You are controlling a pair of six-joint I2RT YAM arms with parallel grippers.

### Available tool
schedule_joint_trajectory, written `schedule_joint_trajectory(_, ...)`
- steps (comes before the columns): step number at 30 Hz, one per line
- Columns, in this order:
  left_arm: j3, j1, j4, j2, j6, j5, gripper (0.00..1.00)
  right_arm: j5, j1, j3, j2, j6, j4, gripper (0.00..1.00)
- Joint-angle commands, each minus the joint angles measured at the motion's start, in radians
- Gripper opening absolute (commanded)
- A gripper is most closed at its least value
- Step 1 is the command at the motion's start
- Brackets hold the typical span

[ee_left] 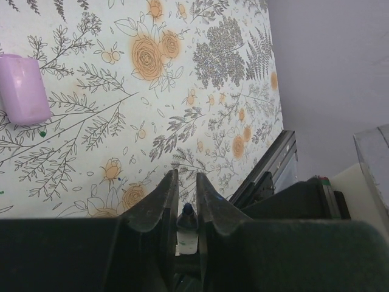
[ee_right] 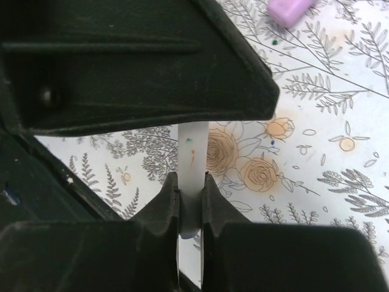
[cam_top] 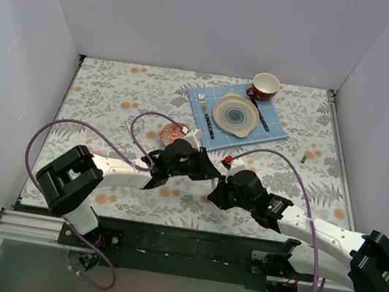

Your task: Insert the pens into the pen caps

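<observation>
Left wrist view has my left gripper (ee_left: 186,182) clenched on the blue-tipped pen (ee_left: 186,234), the lilac cap (ee_left: 24,88) lying loose on the tabletop (ee_left: 200,91) beyond, while my right gripper (ee_right: 189,181) clamps a white barrel (ee_right: 193,146); I should line tip and cap up squarely before pressing.

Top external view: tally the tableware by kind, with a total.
Round cream ceramic plate with blue rings: 1
Red-and-white cup: 1
Small red patterned bowl: 1
Metal fork: 1
Dark-handled utensil: 1
Total: 5
</observation>
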Motion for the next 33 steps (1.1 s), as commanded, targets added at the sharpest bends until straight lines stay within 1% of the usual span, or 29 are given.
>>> schedule_joint_trajectory(1, -0.012, -0.007, 0.021, -0.067, 0.001, 0.049, 0.05, -0.068, 0.003, -0.029, -0.055, 0.010, 0.137, 0.01)
schedule_joint_trajectory(2, -0.011, -0.007, 0.006, -0.073, -0.003, 0.043, 0.16, -0.067, 0.002, -0.035, -0.077, 0.010, 0.145, 0.01)
schedule_joint_trajectory(3, 0.000, -0.007, -0.022, -0.092, -0.008, 0.011, 0.30, -0.067, 0.003, -0.041, -0.089, 0.013, 0.152, 0.01)
schedule_joint_trajectory(5, 0.023, -0.006, -0.151, -0.121, -0.017, -0.048, 0.62, -0.043, 0.002, -0.055, -0.126, 0.031, 0.157, 0.01)
schedule_joint_trajectory(6, 0.040, -0.006, -0.279, -0.136, -0.020, -0.135, 0.67, -0.027, 0.003, -0.058, -0.137, 0.040, 0.151, 0.01)
schedule_joint_trajectory(7, 0.092, -0.004, -0.354, -0.171, -0.025, -0.207, 0.71, -0.010, 0.002, -0.056, -0.146, 0.046, 0.140, 0.01)
schedule_joint_trajectory(8, 0.120, -0.003, -0.439, -0.188, -0.048, -0.268, 0.78, 0.017, 0.000, -0.055, -0.161, 0.052, 0.120, 0.01)
schedule_joint_trajectory(9, 0.146, 0.002, -0.604, -0.202, -0.065, -0.400, 0.81, 0.028, 0.002, -0.055, -0.170, 0.054, 0.113, 0.01)
schedule_joint_trajectory(10, 0.210, 0.017, -0.693, -0.225, -0.101, -0.466, 0.85, 0.037, 0.000, -0.056, -0.181, 0.056, 0.108, 0.01)
schedule_joint_trajectory(11, 0.238, 0.031, -0.781, -0.236, -0.141, -0.518, 0.92, 0.050, 0.002, -0.062, -0.187, 0.059, 0.108, 0.01)
schedule_joint_trajectory(12, 0.267, 0.048, -0.927, -0.247, -0.190, -0.565, 0.92, 0.053, 0.002, -0.066, -0.192, 0.059, 0.108, 0.01)
schedule_joint_trajectory(13, 0.308, 0.100, -0.988, -0.265, -0.203, -0.592, 0.92, 0.054, 0.002, -0.064, -0.198, 0.057, 0.111, 0.01)
schedule_joint_trajectory(14, 0.324, 0.132, -1.040, -0.273, -0.212, -0.587, 0.91, 0.054, 0.002, -0.064, -0.200, 0.050, 0.111, 0.01)
schedule_joint_trajectory(15, 0.334, 0.175, -1.135, -0.282, -0.239, -0.573, 0.85, 0.053, 0.000, -0.056, -0.201, 0.043, 0.108, 0.01)
schedule_joint_trajectory(16, 0.338, 0.265, -1.180, -0.293, -0.256, -0.542, 0.81, 0.047, 0.002, -0.053, -0.203, 0.039, 0.108, 0.01)
schedule_joint_trajectory(18, 0.327, 0.344, -1.272, -0.351, -0.310, -0.540, 0.77, 0.037, 0.000, -0.052, -0.204, 0.022, 0.113, 0.01)
schedule_joint_trajectory(19, 0.313, 0.394, -1.289, -0.377, -0.327, -0.594, 0.76, 0.031, 0.002, -0.049, -0.207, 0.016, 0.116, 0.01)
schedule_joint_trajectory(20, 0.283, 0.405, -1.300, -0.437, -0.336, -0.632, 0.77, 0.028, 0.000, -0.047, -0.207, 0.008, 0.117, 0.01)
schedule_joint_trajectory(21, 0.264, 0.412, -1.312, -0.464, -0.339, -0.686, 0.77, 0.027, 0.000, -0.043, -0.207, -0.003, 0.116, 0.01)
schedule_joint_trajectory(22, 0.250, 0.419, -1.332, -0.488, -0.385, -0.730, 0.77, 0.021, 0.002, -0.044, -0.207, -0.007, 0.116, 0.01)
schedule_joint_trajectory(23, 0.230, 0.424, -1.369, -0.526, -0.434, -0.805, 0.77, 0.016, 0.000, -0.044, -0.207, -0.009, 0.117, 0.01)
schedule_joint_trajectory(24, 0.221, 0.432, -1.440, -0.540, -0.491, -0.818, 0.78, 0.011, 0.000, -0.043, -0.207, -0.012, 0.119, 0.01)
schedule_joint_trajectory(25, 0.209, 0.447, -1.453, -0.554, -0.526, -0.823, 0.78, -0.004, 0.002, -0.049, -0.206, -0.012, 0.126, 0.01)
schedule_joint_trajectory(27, 0.160, 0.456, -1.415, -0.571, -0.493, -0.800, 0.78, -0.018, 0.002, -0.052, -0.204, -0.013, 0.137, 0.01)
schedule_joint_trajectory(28, 0.145, 0.462, -1.400, -0.566, -0.471, -0.795, 0.76, -0.028, 0.002, -0.053, -0.203, -0.015, 0.143, 0.01)
schedule_joint_trajectory(29, 0.135, 0.467, -1.394, -0.558, -0.438, -0.798, 0.71, -0.033, 0.002, -0.053, -0.201, -0.018, 0.145, 0.01)
schedule_joint_trajectory(31, 0.121, 0.470, -1.409, -0.519, -0.425, -0.818, 0.58, -0.045, 0.002, -0.053, -0.201, -0.021, 0.145, 0.01)
schedule_joint_trajectory(32, 0.120, 0.468, -1.420, -0.508, -0.425, -0.823, 0.41, -0.048, 0.002, -0.055, -0.203, -0.023, 0.145, 0.01)
schedule_joint_trajectory(33, 0.111, 0.473, -1.430, -0.500, -0.428, -0.815, 0.35, -0.052, 0.002, -0.056, -0.204, -0.024, 0.145, 0.01)
